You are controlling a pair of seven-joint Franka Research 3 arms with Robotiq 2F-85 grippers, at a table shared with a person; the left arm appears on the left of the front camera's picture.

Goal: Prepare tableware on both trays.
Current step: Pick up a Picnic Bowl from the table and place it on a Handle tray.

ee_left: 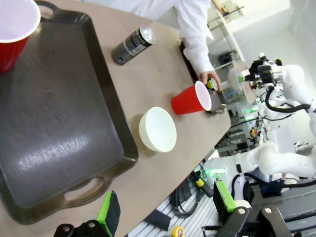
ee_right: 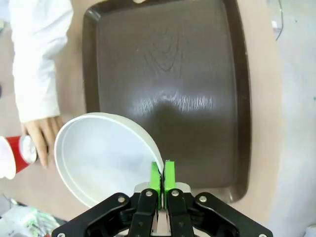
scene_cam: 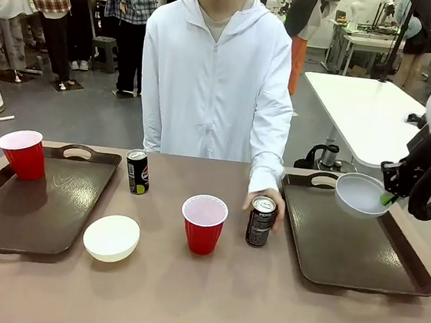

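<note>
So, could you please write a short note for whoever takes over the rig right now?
Left pincer: open, empty, short of left tray's near edge.
Right pincer: shut on one bowl's rim, over right tray.
Done: one cup on left tray.
Left: other bowl, other cup, loose can on table; person's hand on second can.

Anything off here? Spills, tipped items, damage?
Nothing looks spilled, knocked over or damaged. The only thing that stands out is the bowl. The robot's right hand pinches it by the rim, so it hangs tilted above the right tray rather than level. That looks like mid-placement, not a fault.
</note>
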